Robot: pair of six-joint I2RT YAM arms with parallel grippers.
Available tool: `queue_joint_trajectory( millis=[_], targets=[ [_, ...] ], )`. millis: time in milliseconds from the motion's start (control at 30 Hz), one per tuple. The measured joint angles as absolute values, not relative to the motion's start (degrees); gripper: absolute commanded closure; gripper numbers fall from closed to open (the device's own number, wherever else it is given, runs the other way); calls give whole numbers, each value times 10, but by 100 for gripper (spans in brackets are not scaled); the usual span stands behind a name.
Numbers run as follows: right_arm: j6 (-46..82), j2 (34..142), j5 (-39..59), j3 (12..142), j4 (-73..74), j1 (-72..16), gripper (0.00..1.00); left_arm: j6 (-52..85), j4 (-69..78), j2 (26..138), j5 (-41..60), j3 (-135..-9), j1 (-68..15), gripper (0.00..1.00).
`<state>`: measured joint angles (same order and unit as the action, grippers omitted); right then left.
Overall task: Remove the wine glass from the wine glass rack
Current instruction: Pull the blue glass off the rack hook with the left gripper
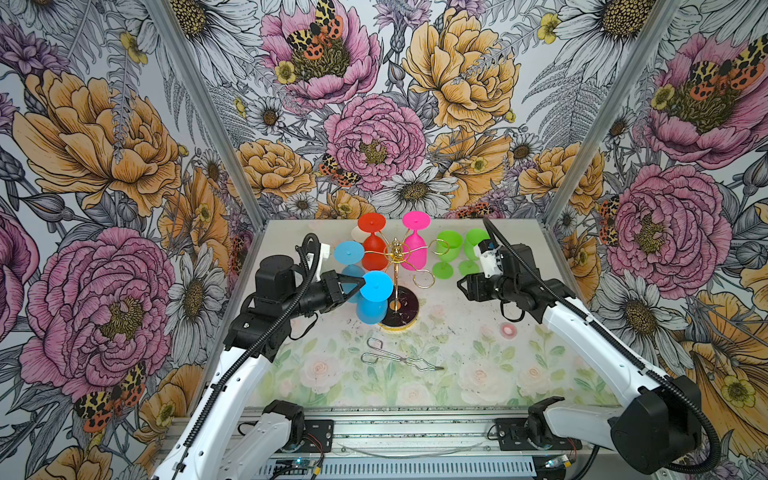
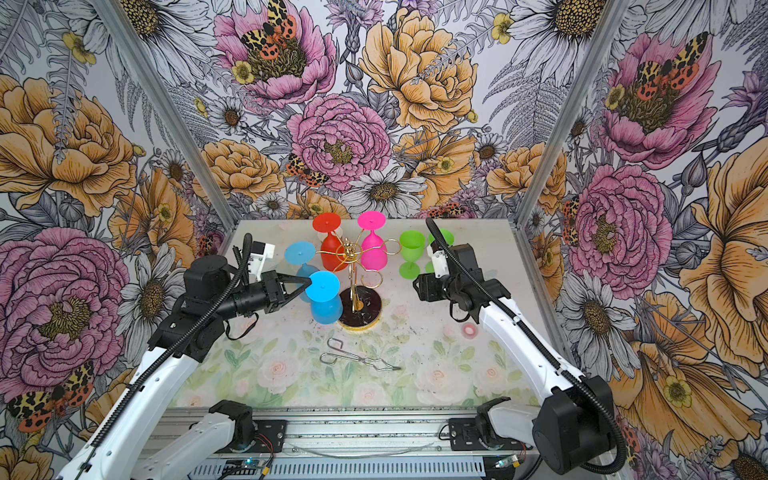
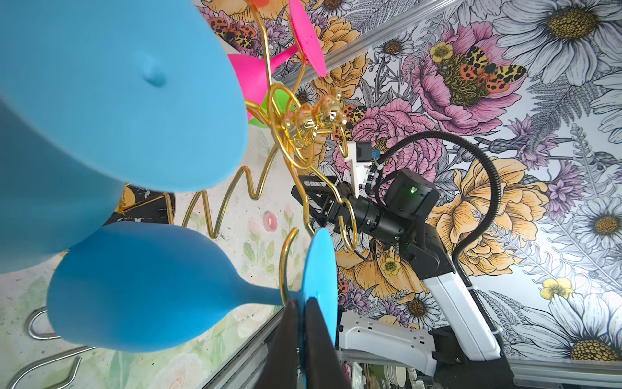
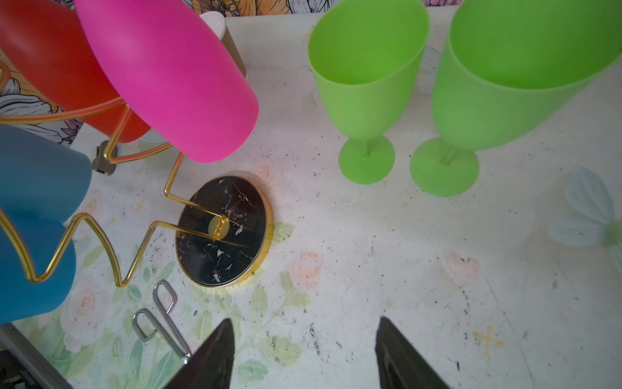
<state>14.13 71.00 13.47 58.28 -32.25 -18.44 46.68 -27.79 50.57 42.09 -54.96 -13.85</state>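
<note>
The left gripper is pinched nearly closed on the edge of the round foot of the blue wine glass. In the left wrist view its two dark fingers sit either side of that thin blue disc. The glass hangs bowl-down right at the gripper's tips, its stem resting in a curled gold loop of the wine glass rack. The rack's post and black, gold-rimmed base stand just past the glass, on the far side from the gripper.

A second blue glass hangs just beside the left gripper, toward the back wall. A red glass and a pink glass hang on the rack's far loops.

The right gripper hovers with its jaws wide and nothing between them, well apart from the rack on the opposite side. Two green glasses stand upright on the surface just ahead of it. Steel wire tongs lie flat on the surface between the two arms, nearer the front edge than either gripper.
</note>
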Motion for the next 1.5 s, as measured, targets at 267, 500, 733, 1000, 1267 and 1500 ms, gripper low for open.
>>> queue_joint_trajectory(
  millis=[267,500,733,1000,1267,1500],
  targets=[
    [145,710,131,582,-322,-184,33,492,-254,506,437,-543,-135,98],
    [146,710,130,575,-322,-185,34,525,-219,506,454,-525,-131,100],
    [146,710,126,575,-322,-185,34,577,-159,506,480,-507,-121,100],
    [149,710,124,574,-320,-185,34,612,-117,512,496,-502,-110,100],
    [152,710,123,574,-315,-186,34,616,-107,547,507,-509,-110,100],
    [154,710,123,574,-309,-186,34,616,-104,561,507,-520,-110,100]
  ],
)
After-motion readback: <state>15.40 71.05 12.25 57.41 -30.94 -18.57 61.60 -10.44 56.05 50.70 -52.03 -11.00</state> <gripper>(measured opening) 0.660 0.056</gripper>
